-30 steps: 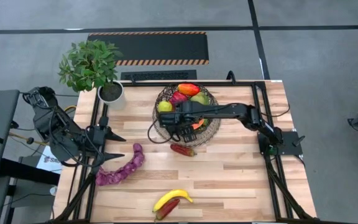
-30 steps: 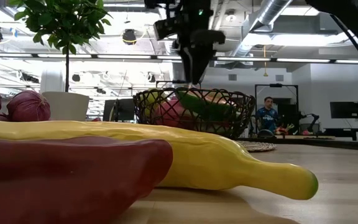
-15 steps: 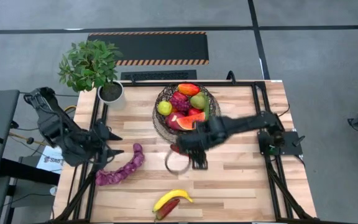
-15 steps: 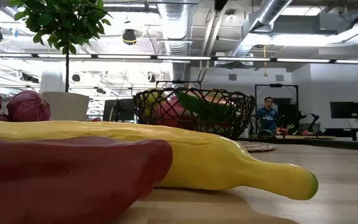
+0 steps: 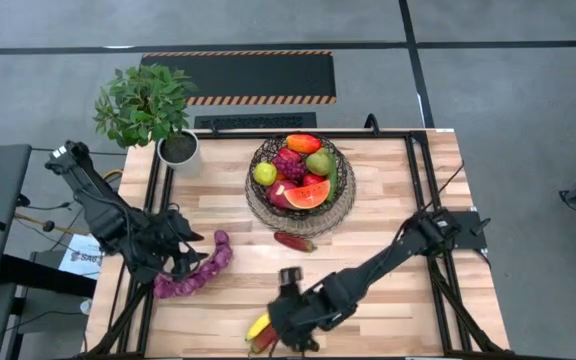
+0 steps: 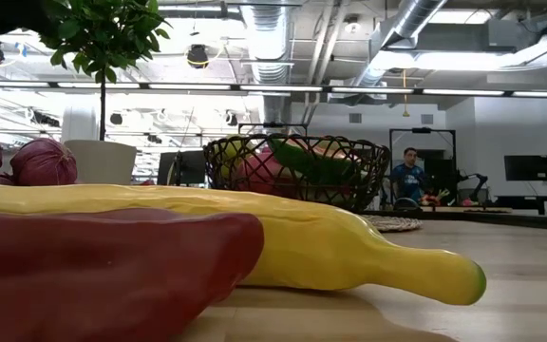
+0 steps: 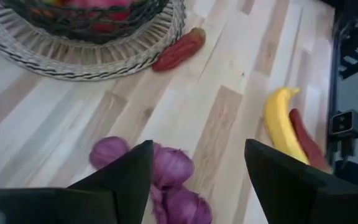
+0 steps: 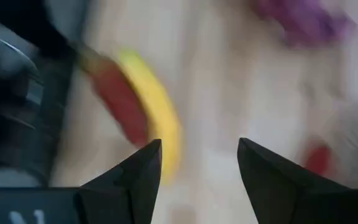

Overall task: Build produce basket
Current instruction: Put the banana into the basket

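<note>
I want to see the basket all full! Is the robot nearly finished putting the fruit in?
Partly. The basket already holds several fruits, including a watermelon slice. The open right gripper is over the banana, and the open left gripper is over the purple string. A red pepper also waits on the table.

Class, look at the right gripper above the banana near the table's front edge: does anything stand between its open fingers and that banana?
Nothing visible does. The right gripper is moving, open, high above the banana; a red pepper lies alongside it.

The wire basket point(image 5: 300, 185) holds fruit; a banana point(image 5: 259, 325), red pepper point(image 5: 294, 240) and purple string point(image 5: 196, 270) lie outside.
</note>
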Robot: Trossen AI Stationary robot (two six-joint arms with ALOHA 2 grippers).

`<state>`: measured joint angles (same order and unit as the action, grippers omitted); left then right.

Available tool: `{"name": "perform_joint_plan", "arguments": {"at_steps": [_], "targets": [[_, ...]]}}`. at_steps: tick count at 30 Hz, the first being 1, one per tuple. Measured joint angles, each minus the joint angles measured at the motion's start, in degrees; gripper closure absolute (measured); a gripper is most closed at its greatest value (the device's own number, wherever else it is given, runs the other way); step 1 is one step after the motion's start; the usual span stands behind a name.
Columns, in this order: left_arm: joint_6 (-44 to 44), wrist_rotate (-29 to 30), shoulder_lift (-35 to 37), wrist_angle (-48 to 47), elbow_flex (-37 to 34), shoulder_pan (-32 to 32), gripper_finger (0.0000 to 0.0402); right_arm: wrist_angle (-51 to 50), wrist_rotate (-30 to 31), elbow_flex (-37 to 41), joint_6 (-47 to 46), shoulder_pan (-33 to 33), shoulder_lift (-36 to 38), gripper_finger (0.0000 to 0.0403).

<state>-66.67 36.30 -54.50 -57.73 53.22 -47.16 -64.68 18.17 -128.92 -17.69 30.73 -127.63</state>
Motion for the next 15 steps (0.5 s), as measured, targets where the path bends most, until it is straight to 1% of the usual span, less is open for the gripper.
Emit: {"name": "perform_joint_plan", "arguments": {"at_steps": [4,7,12,13,15], "targets": [[1.1,0.3,0.0,3.2,-1.1,0.0,0.0165,15.1,-1.2,-0.1,5.9,0.3,-2.5,0.0173],[1.5,0.4,0.0,4.1,-1.1,0.0,0.0165,21.3,-5.6,-0.2,9.1,-0.3,-5.0,0.0173],[2.4,1.7,0.0,5.1,-1.1,0.0,0.0164,24.0,-17.6,-0.1,9.0,-2.1,-9.5,0.0173],[2.4,2.1,0.0,5.1,-1.1,0.0,0.0165,23.8,-18.7,-0.1,8.7,-2.5,-10.1,0.0173],[2.4,2.4,0.0,5.0,-1.1,0.0,0.0165,23.1,-19.0,-0.1,8.1,-3.0,-11.6,0.0173]]}}
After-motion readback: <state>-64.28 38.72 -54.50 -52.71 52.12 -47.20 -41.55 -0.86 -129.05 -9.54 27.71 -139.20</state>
